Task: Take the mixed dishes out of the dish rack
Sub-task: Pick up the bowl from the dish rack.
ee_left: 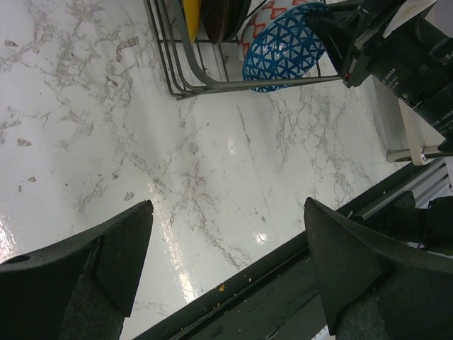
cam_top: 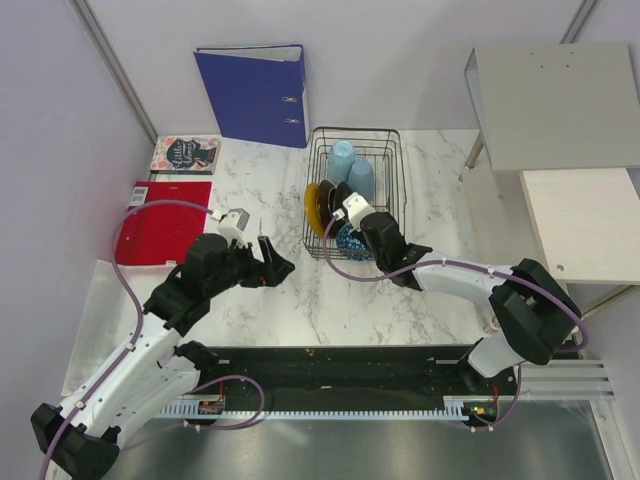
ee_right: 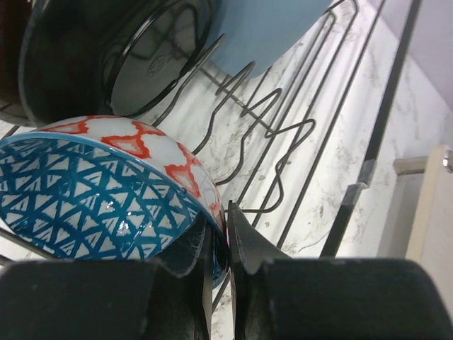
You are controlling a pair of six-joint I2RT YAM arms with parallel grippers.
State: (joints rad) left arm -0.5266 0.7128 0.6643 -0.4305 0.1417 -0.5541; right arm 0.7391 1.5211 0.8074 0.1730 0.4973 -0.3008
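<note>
Right claw: my right gripper (ee_right: 225,212) is pinched onto the rim of the small bowl (ee_right: 92,198), one finger inside and one outside.
Left claw: my left gripper (ee_left: 226,209) stands wide apart with nothing in it, hanging over bare table (ee_left: 212,142).
Bowl position: near end of the dish rack (cam_top: 392,150), tipped on its edge against the wires.
In the way: I see upright wire prongs just behind the bowl. A dark plate (ee_right: 85,57) stands just beside it, then a yellow plate (cam_top: 313,205).
Further back: two pale blue cups (cam_top: 341,157) in the rack's far half.
Surfaces: glossy white marbled top, thin black wire, glazed bowl.
Bowl look: blue triangle lattice inside, red lattice on white outside.
Off to my left: blue ring binder (cam_top: 255,95) standing at the wall, red folder (cam_top: 165,222) lying flat.
</note>
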